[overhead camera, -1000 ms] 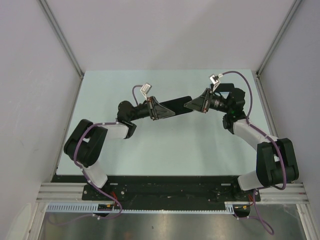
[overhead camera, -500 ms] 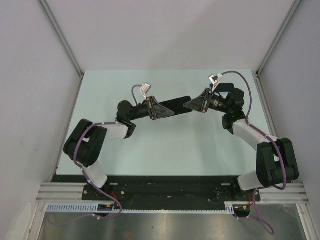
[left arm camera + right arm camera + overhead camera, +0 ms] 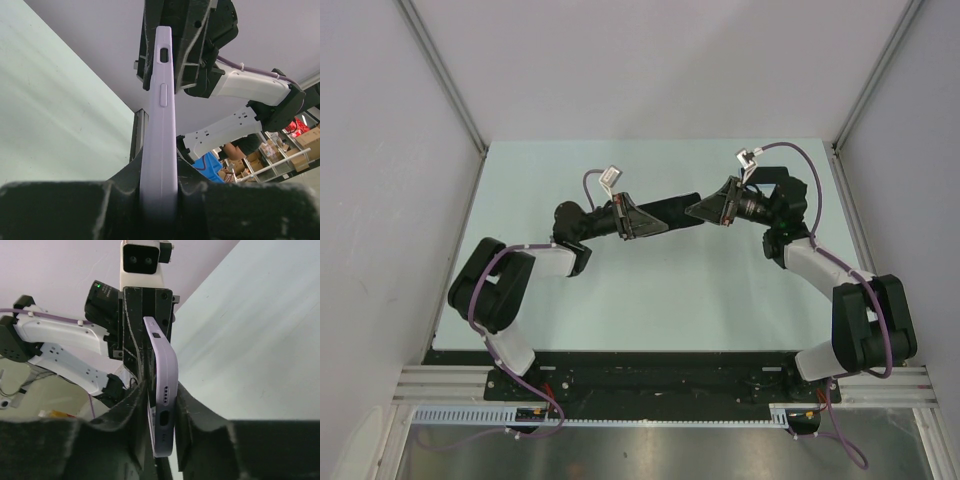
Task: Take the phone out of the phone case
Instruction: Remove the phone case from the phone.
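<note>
While the lilac phone case (image 3: 161, 125) hangs at centre frame, left gripper (image 3: 646, 218) clamps one end and right gripper (image 3: 704, 209) is opening around the other.

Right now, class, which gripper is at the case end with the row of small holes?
The right gripper: the holes in the phone case sit between its fingers; the left gripper clamps a plain edge.

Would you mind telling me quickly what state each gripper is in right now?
Left gripper: closed, holding one end of the lilac phone case.
Right gripper: opening, with the other end of it still between its fingers.
</note>
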Action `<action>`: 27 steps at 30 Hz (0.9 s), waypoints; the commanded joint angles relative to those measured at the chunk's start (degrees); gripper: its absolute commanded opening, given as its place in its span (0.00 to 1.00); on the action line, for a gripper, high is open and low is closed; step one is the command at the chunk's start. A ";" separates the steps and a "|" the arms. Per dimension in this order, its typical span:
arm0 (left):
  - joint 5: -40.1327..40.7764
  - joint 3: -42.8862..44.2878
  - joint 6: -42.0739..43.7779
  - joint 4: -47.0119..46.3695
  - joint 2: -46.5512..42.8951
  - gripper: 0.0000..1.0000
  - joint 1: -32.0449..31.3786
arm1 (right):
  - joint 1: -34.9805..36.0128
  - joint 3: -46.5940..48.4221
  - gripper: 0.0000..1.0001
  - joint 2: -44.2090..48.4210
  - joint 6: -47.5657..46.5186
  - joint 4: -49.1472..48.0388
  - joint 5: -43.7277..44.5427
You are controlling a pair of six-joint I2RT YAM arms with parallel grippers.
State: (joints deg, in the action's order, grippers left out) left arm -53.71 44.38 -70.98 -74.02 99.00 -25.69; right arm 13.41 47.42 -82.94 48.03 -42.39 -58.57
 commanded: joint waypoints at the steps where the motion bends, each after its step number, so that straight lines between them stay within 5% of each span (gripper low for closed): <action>1: 0.45 1.32 -0.56 -22.05 -1.18 0.00 -0.41 | -0.13 2.06 0.38 -0.03 -0.40 -4.98 -0.23; 3: 0.45 1.15 -0.47 -22.05 -1.18 0.00 -0.50 | -0.84 2.06 0.48 0.40 1.53 -6.20 -0.32; 9: 1.42 0.18 0.93 -21.96 -1.53 0.00 -0.41 | -2.69 2.06 0.56 1.20 5.40 -6.65 1.35; 27: 2.30 -0.35 2.69 -21.96 0.23 0.00 0.21 | -3.30 0.40 0.48 0.93 9.18 -7.71 6.36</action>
State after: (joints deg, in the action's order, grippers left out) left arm -52.93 43.79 -69.41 -72.95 100.05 -25.69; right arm 10.39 47.44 -82.96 55.83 -46.81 -54.33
